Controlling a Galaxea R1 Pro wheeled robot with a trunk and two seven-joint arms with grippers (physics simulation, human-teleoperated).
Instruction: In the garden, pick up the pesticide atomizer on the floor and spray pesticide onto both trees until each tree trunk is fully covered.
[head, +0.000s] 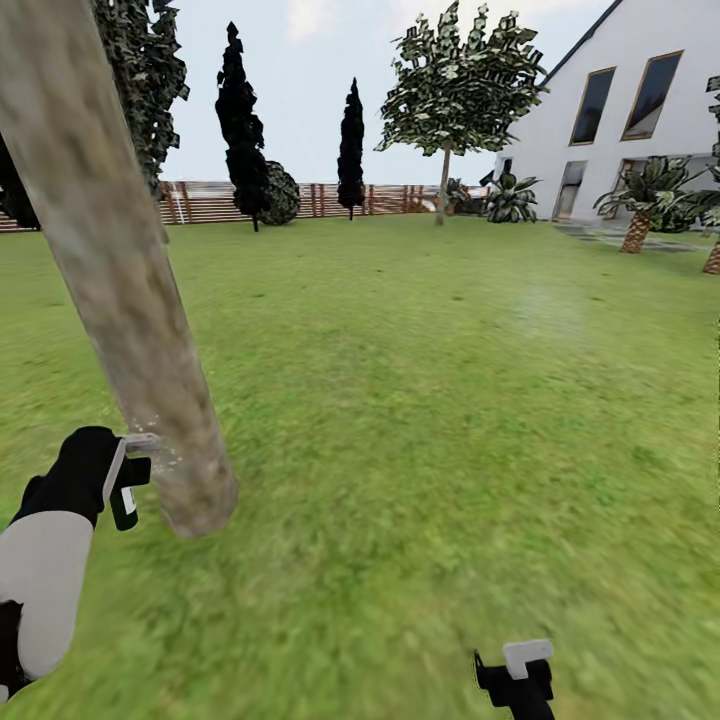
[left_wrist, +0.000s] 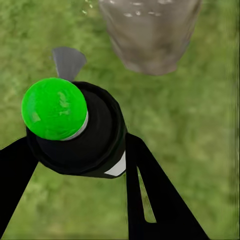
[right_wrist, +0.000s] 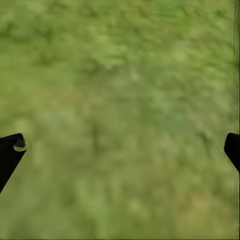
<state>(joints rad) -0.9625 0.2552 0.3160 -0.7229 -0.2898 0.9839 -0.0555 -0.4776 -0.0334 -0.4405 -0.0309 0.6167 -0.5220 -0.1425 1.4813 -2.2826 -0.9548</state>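
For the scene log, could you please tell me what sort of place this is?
Most likely a house's fenced back garden: a wide green lawn, a brown slatted wooden fence along the far edge, and a white house beyond the trees.

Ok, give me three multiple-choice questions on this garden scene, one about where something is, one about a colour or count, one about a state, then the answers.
1. Where is the pesticide atomizer?
A. In the left gripper, beside the base of the near tree trunk
B. Lying on the grass
C. In the right gripper

2. How many slim near-black conifers stand before the fence?
A. One
B. Two
C. Four

3. What state is the right gripper in?
A. Shut on a stone
B. Shut on the bottle
C. Open, holding nothing

Answers: 1 A, the left wrist view shows its fingers on either side of the bottle. 2 B, two dark spires rise in the head view. 3 C, its fingertips sit far apart with grass between them.
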